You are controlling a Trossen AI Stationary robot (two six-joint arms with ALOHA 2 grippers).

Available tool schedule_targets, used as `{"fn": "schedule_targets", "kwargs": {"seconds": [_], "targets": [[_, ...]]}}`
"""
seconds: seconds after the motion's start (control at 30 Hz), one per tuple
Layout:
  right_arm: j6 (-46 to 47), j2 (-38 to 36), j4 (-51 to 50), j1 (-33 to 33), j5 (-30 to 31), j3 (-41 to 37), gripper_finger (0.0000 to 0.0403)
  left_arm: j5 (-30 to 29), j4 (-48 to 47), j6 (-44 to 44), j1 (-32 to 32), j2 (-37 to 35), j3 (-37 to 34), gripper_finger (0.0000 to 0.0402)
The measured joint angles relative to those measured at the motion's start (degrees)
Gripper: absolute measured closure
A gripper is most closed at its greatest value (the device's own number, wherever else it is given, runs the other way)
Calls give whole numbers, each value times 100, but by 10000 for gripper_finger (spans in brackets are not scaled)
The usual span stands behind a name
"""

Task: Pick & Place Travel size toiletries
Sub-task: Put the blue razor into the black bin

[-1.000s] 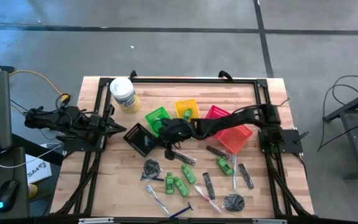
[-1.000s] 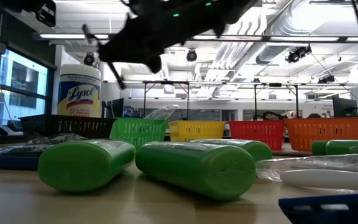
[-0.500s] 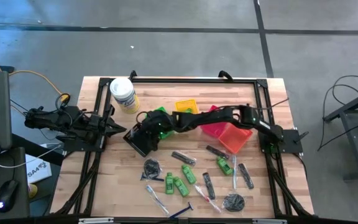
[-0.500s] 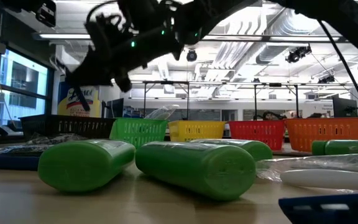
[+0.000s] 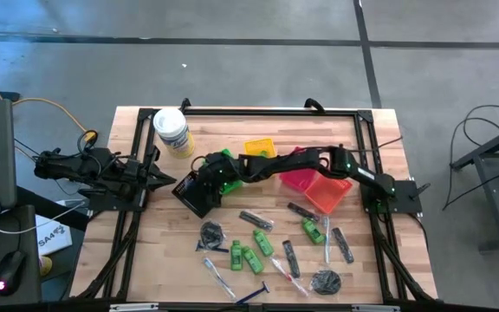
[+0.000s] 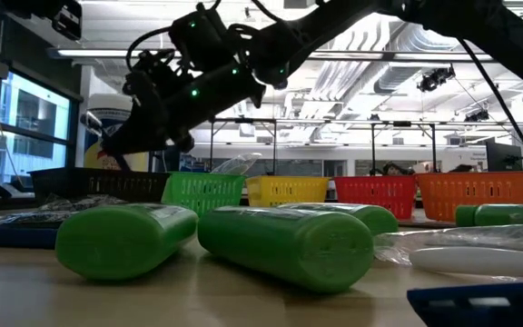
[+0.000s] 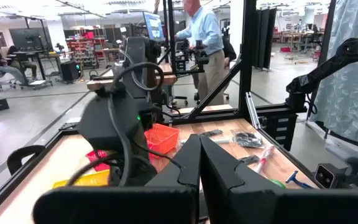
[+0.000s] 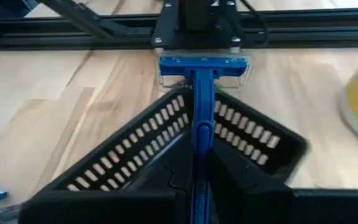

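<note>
My right gripper [image 5: 201, 177] reaches across to the table's left and hangs over the black basket [image 5: 195, 194], shut on a blue-handled razor [image 8: 202, 93]. The razor's head, under a clear cover, points out past the basket's far corner [image 8: 185, 99]. In the low view this gripper [image 6: 121, 136] stays above the basket [image 6: 89, 183]. More toiletries lie on the near part of the table: green bottles [image 5: 251, 251], dark coiled bundles [image 5: 211, 232], black combs [image 5: 343, 244]. My left gripper [image 5: 168, 180] waits shut at the left edge, its fingers [image 7: 199, 163] together. My right gripper pinches the razor's blue handle [image 8: 201, 163] between its two fingers, which lie along the handle. It comes from the table's right side, slanting down. The razor sticks straight out ahead of the fingers, head [image 8: 204, 65] foremost, lifted clear above the basket.
A green basket [image 5: 222, 163], a yellow one [image 5: 261, 148], a pink one [image 5: 299, 159] and an orange one [image 5: 327, 194] stand in a row across the middle. A white tub with a yellow label [image 5: 172, 133] stands at the far left. A black frame [image 5: 271, 111] borders the table.
My right gripper has carried the razor toward the table's left edge and downward, from beside the green basket to above the black basket. It has kept shut on the handle. Most of the move came in the first half second.
</note>
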Motion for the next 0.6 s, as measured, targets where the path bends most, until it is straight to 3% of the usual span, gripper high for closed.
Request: {"fn": "schedule_targets", "kwargs": {"seconds": [0.6], "targets": [[-148,313,163,91,299,7,375,-3,-3,4,0,0,0,402]]}}
